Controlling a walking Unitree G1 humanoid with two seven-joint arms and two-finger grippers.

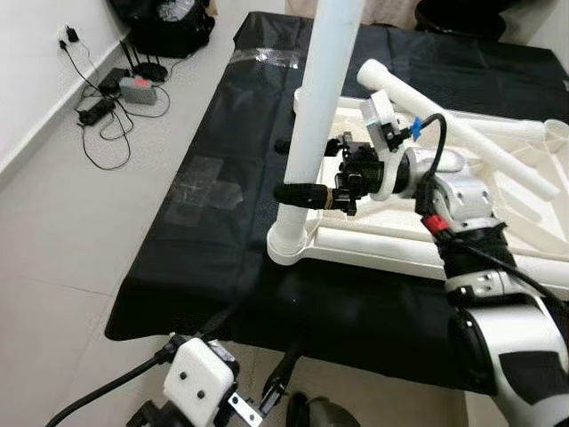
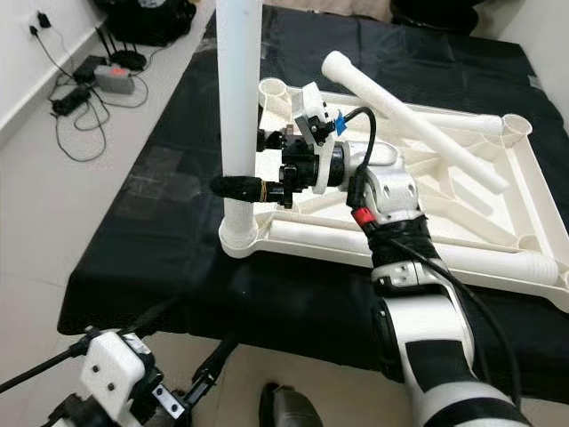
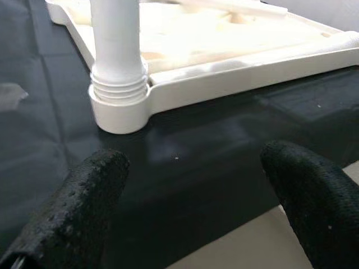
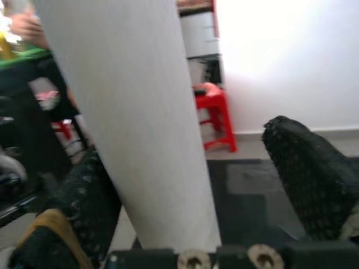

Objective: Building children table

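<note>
Left gripper low at 7 o'clock, near the floor edge of the black sheet, fingers wide, holding nothing. At centre, upside-down white tabletop lies on the sheet. Upright white leg stands in its near-left corner socket. Right gripper reaches in from 4 o'clock, fingers spread either side of the leg; one finger touches it, the other stands apart. Loose leg lies slanted across the tabletop at 1 o'clock. Router and tangled cables by the wall at 10 o'clock.
</note>
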